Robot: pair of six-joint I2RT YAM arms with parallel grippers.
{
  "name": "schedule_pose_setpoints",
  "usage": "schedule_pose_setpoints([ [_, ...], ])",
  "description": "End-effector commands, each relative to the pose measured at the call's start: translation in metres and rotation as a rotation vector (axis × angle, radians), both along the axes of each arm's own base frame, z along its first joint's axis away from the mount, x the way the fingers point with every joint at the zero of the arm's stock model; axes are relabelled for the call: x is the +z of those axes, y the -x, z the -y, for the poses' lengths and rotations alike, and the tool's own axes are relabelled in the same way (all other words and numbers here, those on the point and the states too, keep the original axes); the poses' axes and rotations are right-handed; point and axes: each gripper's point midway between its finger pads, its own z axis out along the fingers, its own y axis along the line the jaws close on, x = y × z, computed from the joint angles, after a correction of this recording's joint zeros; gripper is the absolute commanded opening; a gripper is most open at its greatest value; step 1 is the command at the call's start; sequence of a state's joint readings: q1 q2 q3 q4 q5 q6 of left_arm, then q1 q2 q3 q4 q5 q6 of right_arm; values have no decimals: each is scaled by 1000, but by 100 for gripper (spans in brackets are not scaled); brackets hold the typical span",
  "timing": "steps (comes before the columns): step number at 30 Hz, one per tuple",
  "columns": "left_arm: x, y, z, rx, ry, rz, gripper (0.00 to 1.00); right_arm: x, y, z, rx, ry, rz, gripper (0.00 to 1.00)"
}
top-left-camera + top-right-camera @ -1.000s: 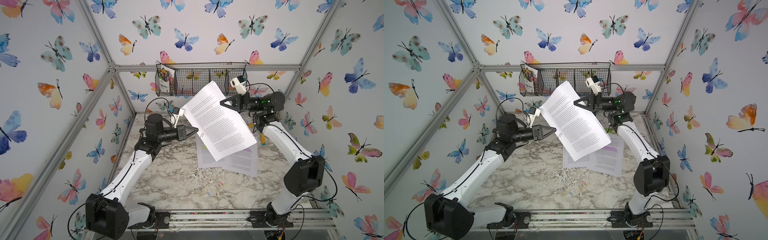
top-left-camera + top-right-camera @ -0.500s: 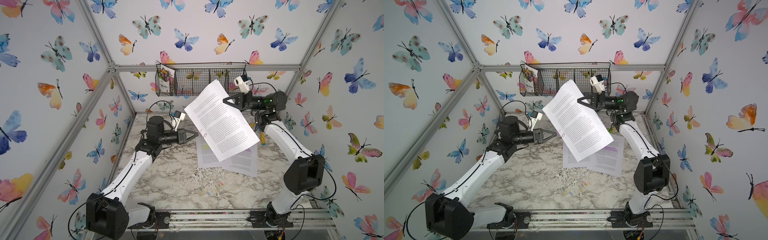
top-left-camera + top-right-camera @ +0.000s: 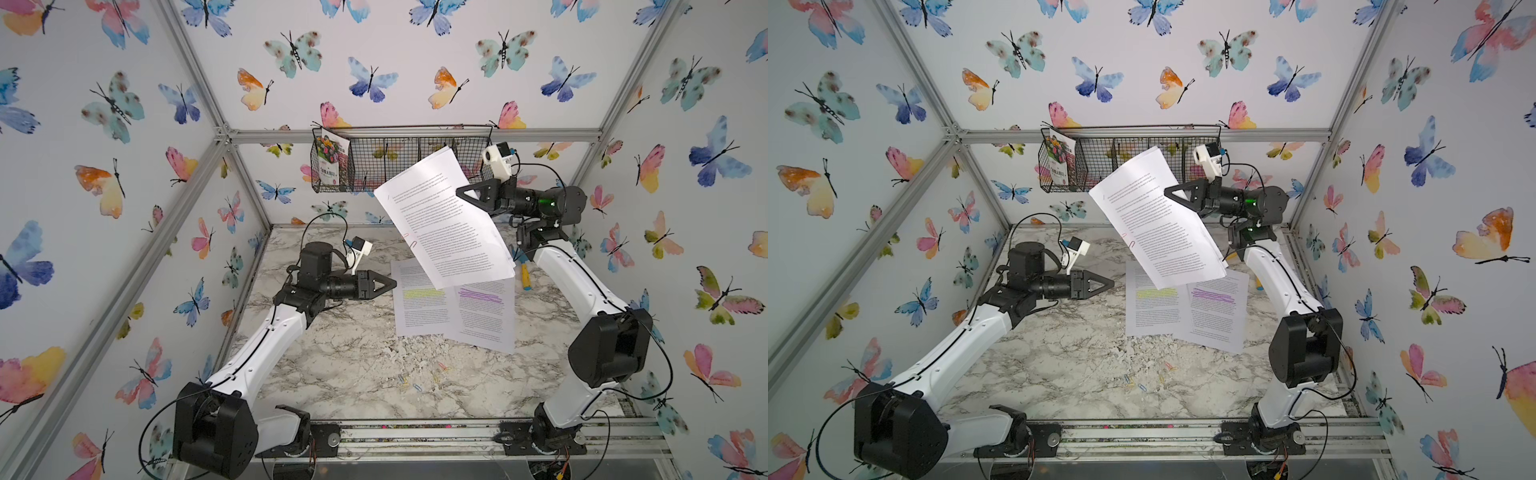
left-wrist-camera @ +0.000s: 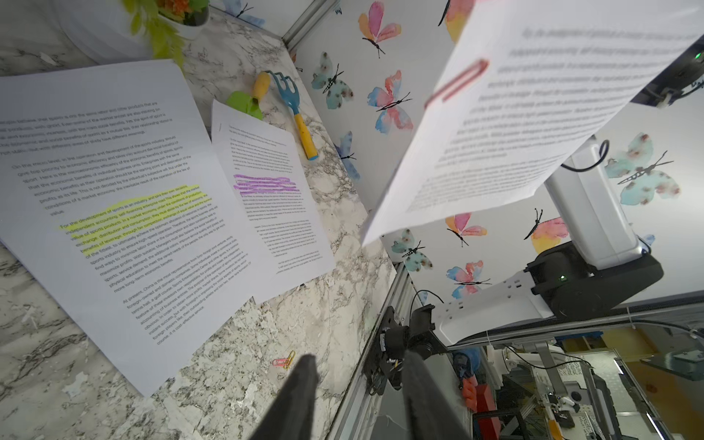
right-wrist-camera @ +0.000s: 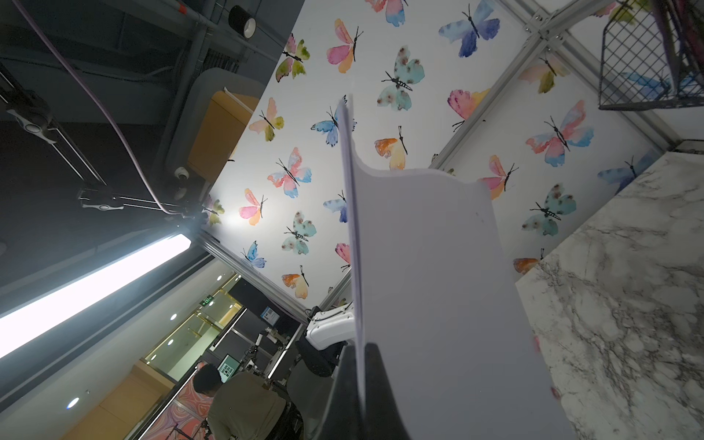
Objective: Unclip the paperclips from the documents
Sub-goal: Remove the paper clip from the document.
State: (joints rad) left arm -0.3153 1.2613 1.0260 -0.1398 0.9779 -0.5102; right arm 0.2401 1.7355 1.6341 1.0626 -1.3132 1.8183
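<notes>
Step in hand: unclipping the last sheet. My right gripper is clenched on the unhighlighted document at the edge nearest my right arm and holds it tilted in the air above the table. The right wrist view shows the paper pinched edge-on between the jaws. A red paperclip sits on the opposite free edge, facing my left arm, and shows in both top views as a small red loop. My left gripper is released, with its fingers apart and nothing between them. It hangs lower than the clip and short of it, clear of the paper. The yellow-highlighted document and the purple-highlighted document lie flat on the table side by side under the lifted sheet. I see no clip on either, though one that small could escape me. Loose paperclips lie scattered nearer the arm bases. Judgement: two documents look finished and this one is pending. The next move calls for raising the left gripper to the clip, closing on the wire loop alone and not the paper, then drawing it straight off the edge while the right grip stays firm. The sheet is limp, so a skewed pull would likely bend it rather than free the clip.
</notes>
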Motion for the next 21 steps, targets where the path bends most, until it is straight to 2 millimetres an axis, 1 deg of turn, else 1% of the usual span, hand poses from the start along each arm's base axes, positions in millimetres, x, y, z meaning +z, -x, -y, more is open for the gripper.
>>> schedule_pose_setpoints([
  [1, 28, -10, 1, 0, 3, 113, 63, 5, 10, 1, 25, -21, 22, 2],
  [6, 69, -13, 8, -39, 102, 194, 64, 6, 18, 2, 40, -35, 10, 2],
  [9, 85, -12, 9, -50, 130, 232, 64, 5, 20, 1, 40, -40, 3, 2],
  [15, 96, -10, 12, -81, 157, 253, 64, 4, 23, -3, 50, -47, 0, 2],
  [18, 96, -10, 13, -94, 160, 241, 64, 6, 22, -3, 50, -51, 5, 2],
  [21, 92, -12, 13, -92, 153, 241, 64, 9, 22, -5, 56, -57, 6, 2],
])
